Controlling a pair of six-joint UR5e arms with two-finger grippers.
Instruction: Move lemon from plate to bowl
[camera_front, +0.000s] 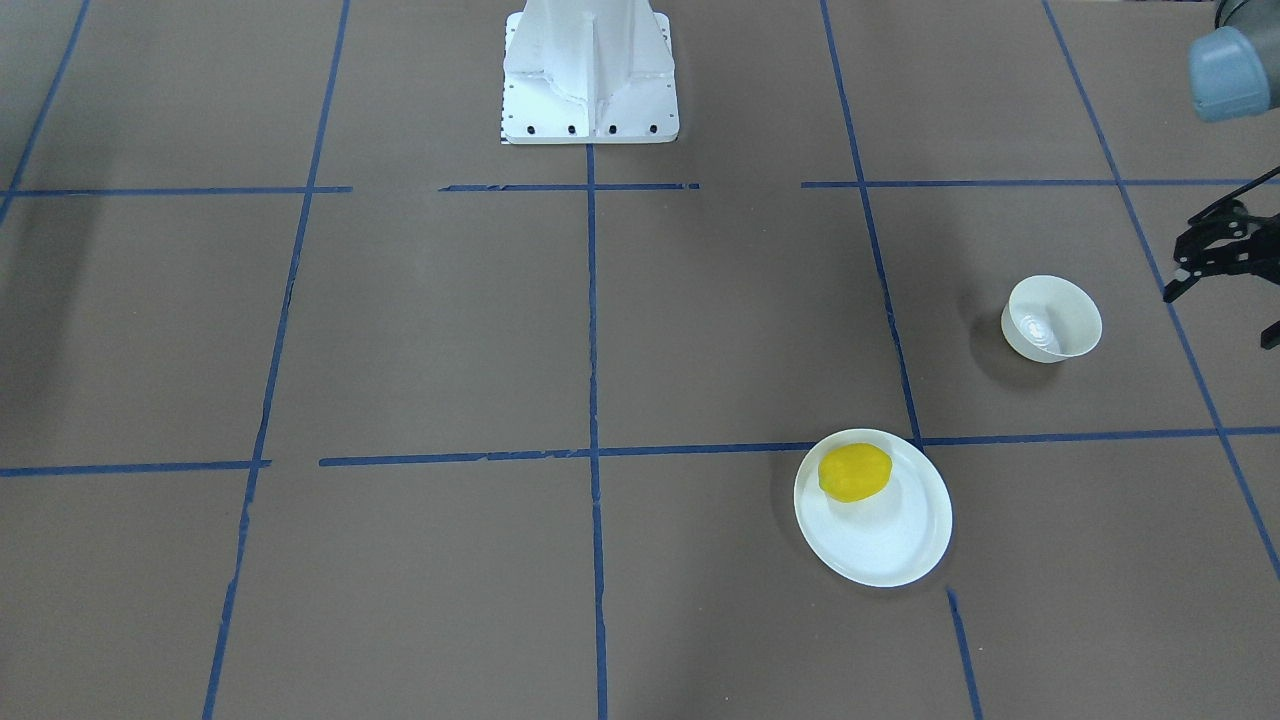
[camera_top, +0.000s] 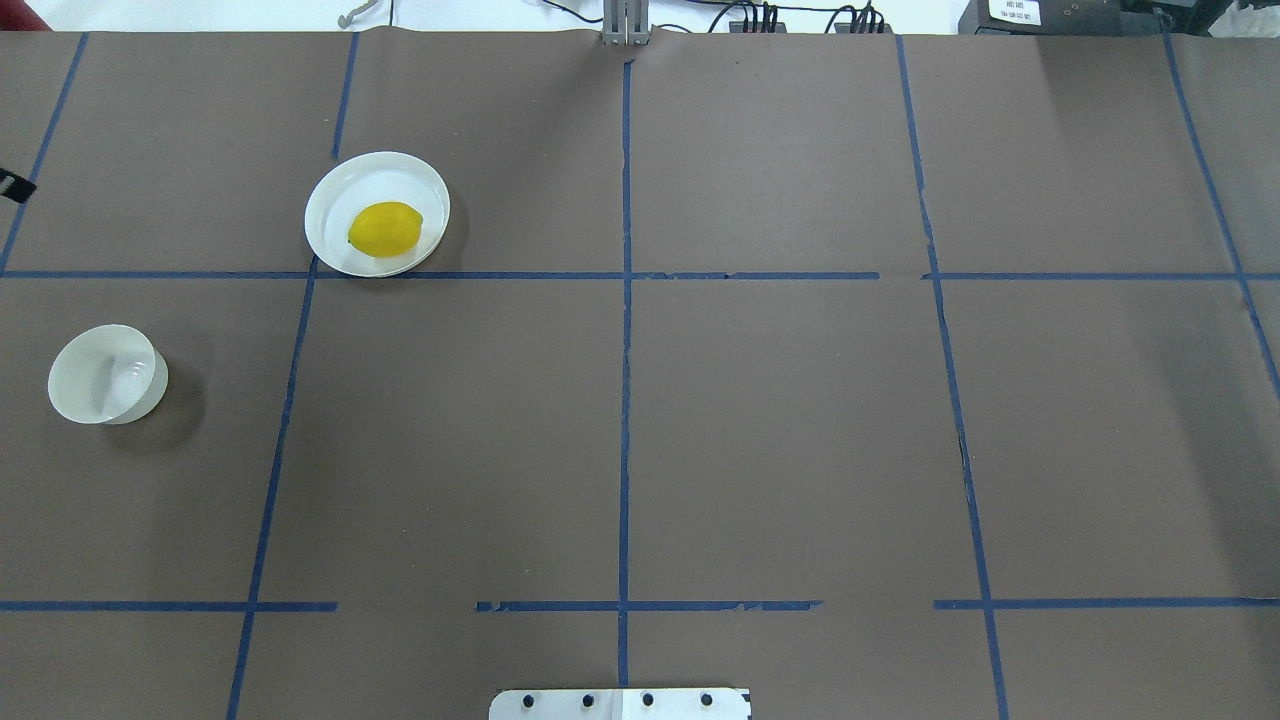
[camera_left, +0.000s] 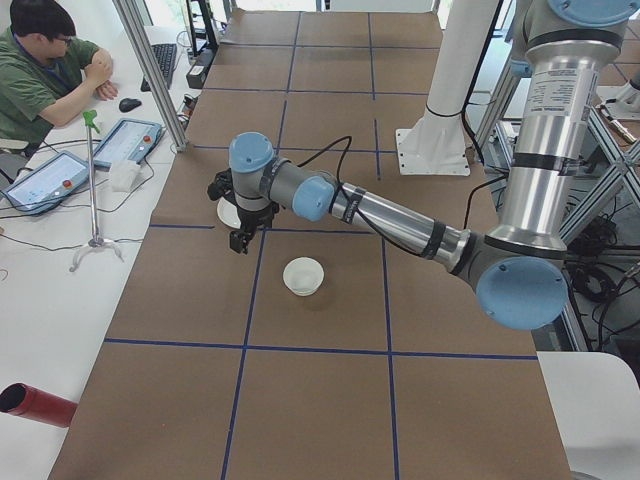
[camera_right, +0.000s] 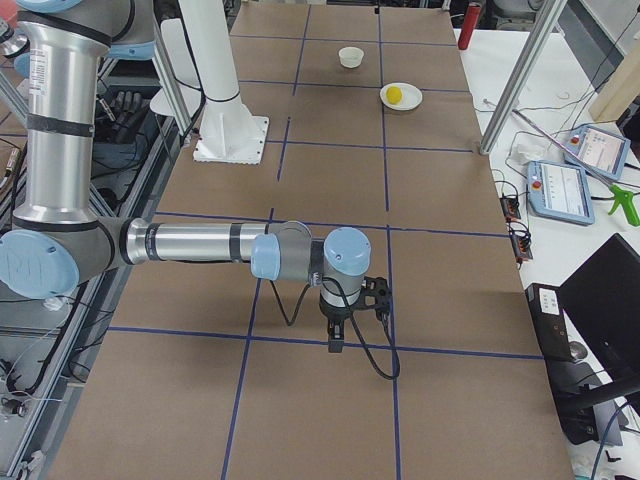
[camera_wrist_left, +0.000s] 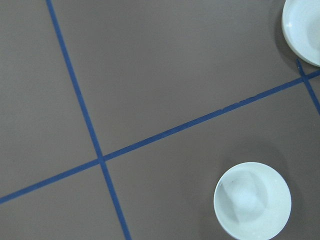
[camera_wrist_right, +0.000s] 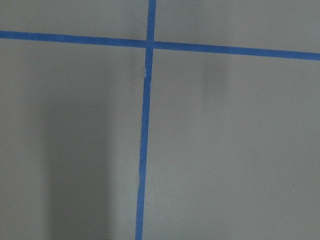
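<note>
- The lemon lies on the plate, a little toward the plate's 5 o'clock side in the overhead view and inside the rim. It is not yet lifted.
- In that view its long axis runs 3 to 9 o'clock, roughly along the blue tape line just below the plate.
- The bowl stands empty on the surface, apart from the plate and at about 8 o'clock from it in the overhead view.
- The left gripper hangs at the right edge of the front-facing view. Its fingers look spread wide with nothing between them, though the frame cuts part of them off.
- In the front-facing view the bowl is near the left gripper at about 9 o'clock. The lemon lies farther off at about 8 o'clock.
- The left wrist view shows the bowl and only a piece of the plate's rim, so the fingers are not yet above the fruit.
- The right gripper hangs over the opposite end of the surface, well apart from both dishes. Its fingers stand wide open.
- The left arm is clearly the nearer one. Its likely approach is to come over the plate and close across the lemon's short width, at right angles to the long axis.
</note>
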